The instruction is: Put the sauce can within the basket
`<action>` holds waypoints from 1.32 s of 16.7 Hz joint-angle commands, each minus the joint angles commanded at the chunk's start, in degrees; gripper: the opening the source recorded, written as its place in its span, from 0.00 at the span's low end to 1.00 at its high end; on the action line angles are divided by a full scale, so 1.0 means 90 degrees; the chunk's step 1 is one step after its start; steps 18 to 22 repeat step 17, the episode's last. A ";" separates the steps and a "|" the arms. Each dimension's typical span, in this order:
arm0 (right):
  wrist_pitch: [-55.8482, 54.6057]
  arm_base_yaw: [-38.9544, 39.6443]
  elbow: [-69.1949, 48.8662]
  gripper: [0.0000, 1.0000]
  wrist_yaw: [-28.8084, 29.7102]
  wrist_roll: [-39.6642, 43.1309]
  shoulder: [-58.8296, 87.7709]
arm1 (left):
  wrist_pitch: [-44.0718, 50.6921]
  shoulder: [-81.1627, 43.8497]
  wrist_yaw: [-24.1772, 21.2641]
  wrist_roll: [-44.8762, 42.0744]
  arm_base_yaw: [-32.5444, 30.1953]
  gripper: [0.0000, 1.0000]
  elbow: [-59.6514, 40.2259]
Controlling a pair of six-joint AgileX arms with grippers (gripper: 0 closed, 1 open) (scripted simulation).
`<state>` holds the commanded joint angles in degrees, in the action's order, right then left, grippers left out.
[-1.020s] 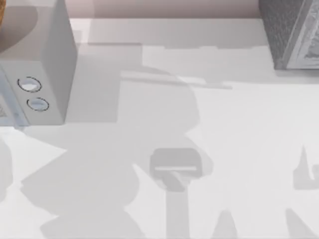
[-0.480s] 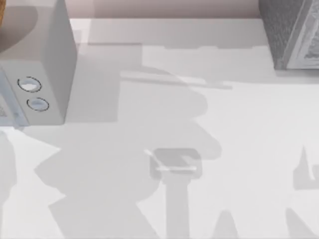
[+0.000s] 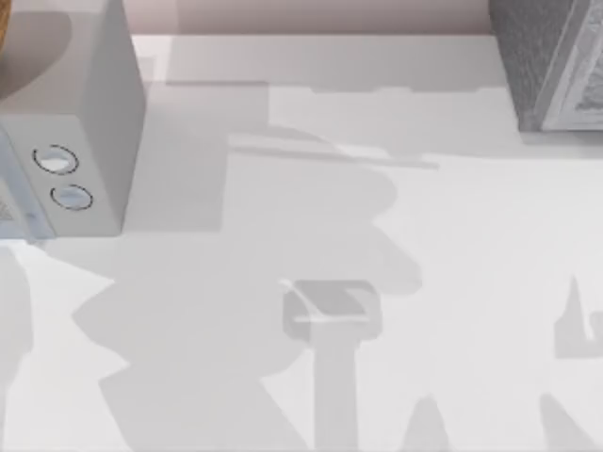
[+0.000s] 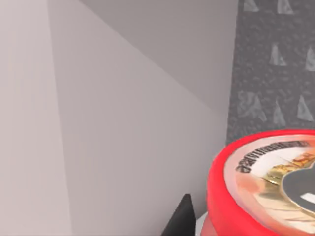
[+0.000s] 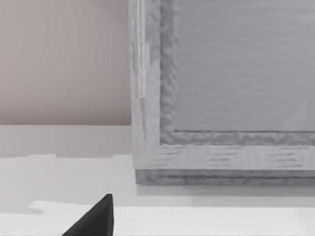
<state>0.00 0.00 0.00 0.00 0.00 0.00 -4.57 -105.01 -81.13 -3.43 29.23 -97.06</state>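
Where the top view looks down on the white bench (image 3: 452, 282), arm shadows cross its middle; a pale grey box (image 3: 80, 122) with two round dials (image 3: 57, 160) sits at the bench's left edge toward the far corner, and a dark textured grey box (image 3: 546, 61) stands at the far right corner

Left wrist view: sauce can (image 4: 266, 182) very close to the camera, red rim and printed lid facing it, tilted. One dark finger tip of the left tool (image 4: 179, 219) shows just beside the can; cannot tell whether the fingers are apart, together or clamped on it. Behind the can: plain grey faces and a dark speckled panel (image 4: 275, 64)

Right wrist view: one dark finger tip of the right tool (image 5: 96, 219) above the bench, facing the framed side of a textured grey box (image 5: 221, 98) standing on the bench close ahead; finger spacing cannot be told. Beige wall (image 5: 64, 59) beyond the bench's far edge
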 joint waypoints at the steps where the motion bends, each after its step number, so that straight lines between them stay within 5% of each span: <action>1: 0.0000 0.0000 0.0000 1.00 0.0000 0.0000 0.0000 | 0.0000 0.0000 0.0000 0.0000 0.0000 0.23 0.0000; 11: 0.0000 0.0000 0.0000 1.00 0.0000 0.0000 0.0000 | 0.0000 0.0000 0.0000 0.0000 0.0000 0.98 0.0000; 22: 0.0000 0.0000 0.0000 1.00 0.0000 0.0000 0.0000 | 0.0000 0.0000 0.0000 0.0000 0.0000 1.00 0.0000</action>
